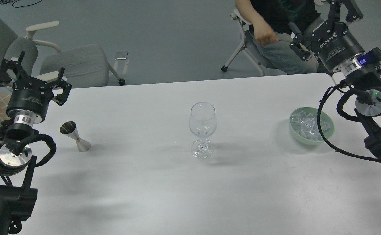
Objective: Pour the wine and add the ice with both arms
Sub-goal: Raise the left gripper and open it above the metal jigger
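A clear stemmed wine glass [203, 129] stands upright at the middle of the white table [164, 195]; I see no liquid in it. The wine itself is hidden from me. A steel jigger [75, 136] stands tilted-looking at the left, just right of and below my left gripper [33, 77], which is open and holds nothing. The ice [308, 125] lies heaped in a pale green bowl [294, 132] at the right. Above and behind the bowl, past the table's far edge, my right gripper [324, 27] is raised, open and holds nothing.
A person [275, 39] sits on a chair beyond the table's far right edge, close to my right gripper. A grey office chair [76, 63] stands behind the far left edge. My right arm's black cable [321, 130] loops over the bowl's right side.
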